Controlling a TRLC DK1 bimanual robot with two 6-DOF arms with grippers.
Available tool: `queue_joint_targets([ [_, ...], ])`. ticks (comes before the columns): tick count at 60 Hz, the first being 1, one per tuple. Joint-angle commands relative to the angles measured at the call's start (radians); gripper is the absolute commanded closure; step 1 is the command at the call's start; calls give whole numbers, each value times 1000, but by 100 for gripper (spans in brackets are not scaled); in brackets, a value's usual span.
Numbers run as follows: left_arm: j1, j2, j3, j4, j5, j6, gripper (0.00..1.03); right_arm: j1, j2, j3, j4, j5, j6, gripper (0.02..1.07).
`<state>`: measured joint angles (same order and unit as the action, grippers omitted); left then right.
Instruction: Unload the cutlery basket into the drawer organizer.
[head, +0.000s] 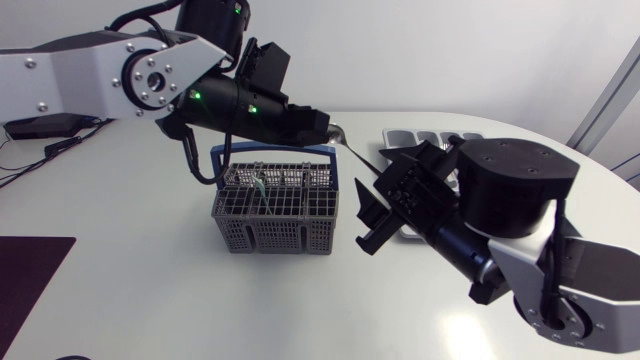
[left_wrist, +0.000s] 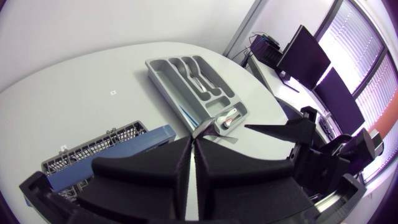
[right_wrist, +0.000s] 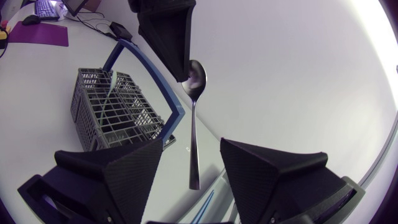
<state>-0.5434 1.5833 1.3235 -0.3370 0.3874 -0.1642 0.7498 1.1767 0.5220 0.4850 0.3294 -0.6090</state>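
Right wrist view: left gripper (right_wrist: 185, 76) pinches the spoon (right_wrist: 193, 124) by its bowl, handle pointing lengthwise into the gap between the spread, empty fingers of the right gripper (right_wrist: 191, 147).

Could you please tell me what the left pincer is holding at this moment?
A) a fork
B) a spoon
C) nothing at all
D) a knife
B: the left pincer is shut on a spoon at its bowl end, and the right wrist view shows the rounded bowl and the long plain handle pointing away from the fingers.
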Motion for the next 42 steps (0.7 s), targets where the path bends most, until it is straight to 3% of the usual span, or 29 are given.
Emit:
queue_joint_targets([
  [1, 10, 44, 42, -19, 22, -57, 99, 13, 41, -10, 43, 28, -25, 48],
  [27, 8, 69, 69, -71, 87, -84, 99, 8, 153, 26, 145, 51, -80, 54],
  [42, 8, 70, 69, -76, 93, -87, 99, 13, 170, 38, 185, 100, -100, 78],
])
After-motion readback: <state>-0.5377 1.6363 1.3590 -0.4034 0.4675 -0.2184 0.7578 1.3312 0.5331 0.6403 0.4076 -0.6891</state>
